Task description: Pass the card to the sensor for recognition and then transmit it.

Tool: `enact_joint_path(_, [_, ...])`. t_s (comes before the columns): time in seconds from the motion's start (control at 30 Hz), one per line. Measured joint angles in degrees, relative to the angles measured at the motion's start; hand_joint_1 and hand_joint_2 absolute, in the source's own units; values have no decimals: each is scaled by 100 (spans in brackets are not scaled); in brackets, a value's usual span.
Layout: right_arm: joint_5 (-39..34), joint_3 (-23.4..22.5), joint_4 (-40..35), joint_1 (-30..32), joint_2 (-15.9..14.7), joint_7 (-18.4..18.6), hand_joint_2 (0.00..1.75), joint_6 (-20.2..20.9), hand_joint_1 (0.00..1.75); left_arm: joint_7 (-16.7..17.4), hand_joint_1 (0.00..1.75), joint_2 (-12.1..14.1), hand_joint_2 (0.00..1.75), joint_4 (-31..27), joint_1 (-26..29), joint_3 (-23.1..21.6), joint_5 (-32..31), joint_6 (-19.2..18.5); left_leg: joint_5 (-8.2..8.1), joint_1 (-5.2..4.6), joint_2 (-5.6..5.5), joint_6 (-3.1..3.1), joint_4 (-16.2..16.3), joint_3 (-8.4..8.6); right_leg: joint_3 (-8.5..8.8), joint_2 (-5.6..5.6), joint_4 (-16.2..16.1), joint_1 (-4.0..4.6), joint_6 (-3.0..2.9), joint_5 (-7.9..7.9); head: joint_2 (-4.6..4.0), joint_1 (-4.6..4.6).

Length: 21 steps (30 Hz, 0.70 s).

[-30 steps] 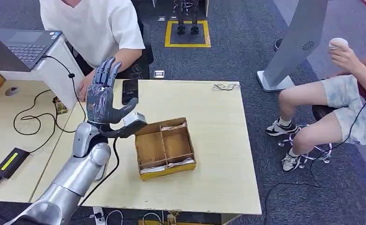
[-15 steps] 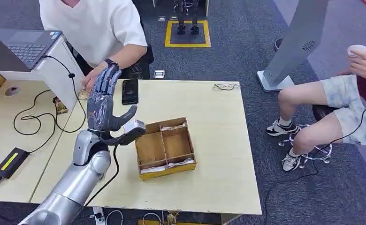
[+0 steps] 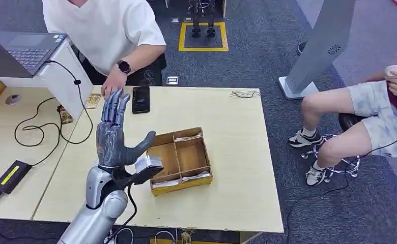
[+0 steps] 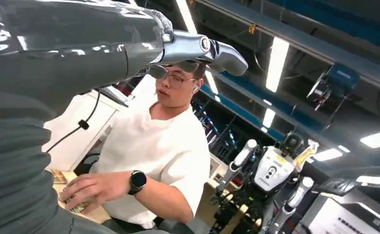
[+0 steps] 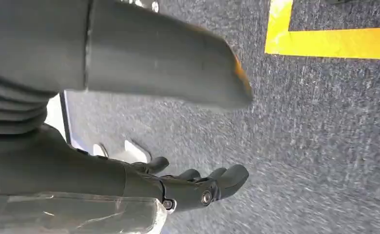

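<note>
- Card (image 3: 92,100): the small patterned item at the far-left table edge, beside the person's hand (image 3: 113,83), looks like it — too small to be sure. Not in either robot hand.
- Sensor: prob. the black flat device (image 3: 141,99) just beside the card; a guess.
- Left hand (image 3: 114,133): raised upright over the table, fingers apart, thumb out, holding nothing. Near the card but apart from it.
- Right hand (image 5: 198,183): hangs over the carpet, fingers open, nearly straight, nothing seen in them.
- Step in hand, as I read it: get the card into the left hand. Best w/ palm steady, fingers wide until the card sits between thumb and fingers, then pinch by the edge so the flat face stays free for the sensor.
- Around: wooden divided box (image 3: 179,158) just beside the left hand, papers in its compartments; cable (image 3: 44,127) and laptop (image 3: 26,50) on the adjoining desk; glasses (image 3: 245,93) at the far edge.
- In the way: person's arm near the card; box corner near the thumb.
- Seated person (image 3: 374,107) at right, well apart.
</note>
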Motion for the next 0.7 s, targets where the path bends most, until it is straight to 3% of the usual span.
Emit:
enact_joint_path(0.3, [63,-393,-756,238,343,-70,0,326,0,-230,0,-173,175,-468,780,-24,-66,70,-1,0,0,0,-1,-2,0,0,0,0,-1,-1,0,-2])
enact_joint_path(0.33, [61,-422,-817,248,375,-70,175,339,0,-264,0,-170,175,-498,841,-24,-46,70,-1,0,0,0,-1,-1,0,0,0,0,-1,-2,0,0])
enact_joint_path(0.7, [262,-846,-1479,293,754,-72,175,691,0,-378,0,-227,175,-714,1163,-24,129,74,0,0,0,0,-1,0,2,-1,0,0,0,-1,0,2])
